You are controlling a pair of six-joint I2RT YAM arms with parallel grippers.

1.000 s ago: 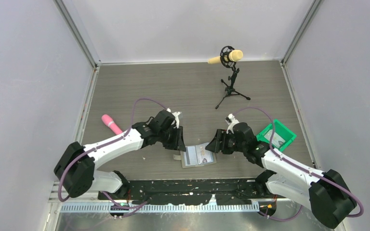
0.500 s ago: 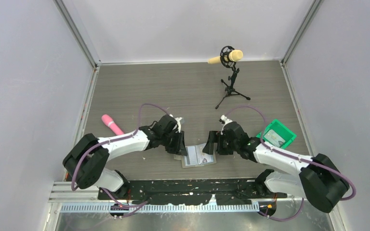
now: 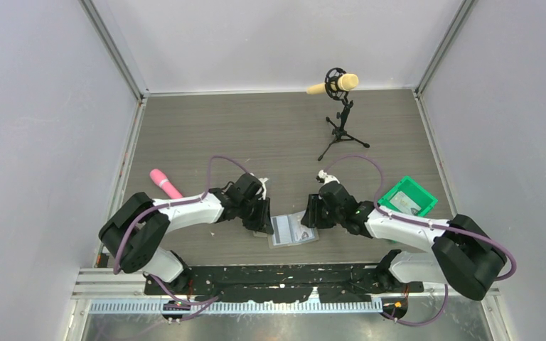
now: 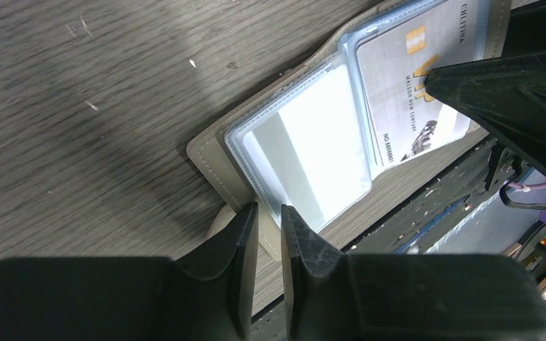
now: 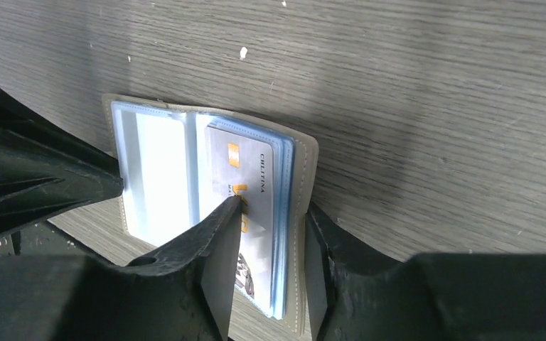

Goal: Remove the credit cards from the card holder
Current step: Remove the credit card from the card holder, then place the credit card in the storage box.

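Left jaws pinch card holder edge; right jaws spread astride opposite flap, tip on credit card.

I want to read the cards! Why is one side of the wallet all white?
Left wrist view: a card in the clear pocket of the card holder shows its white, grey-striped back. Right wrist view: that pocket looks white too, but the credit card beside it reads clearly. Top view: everything too small to read.
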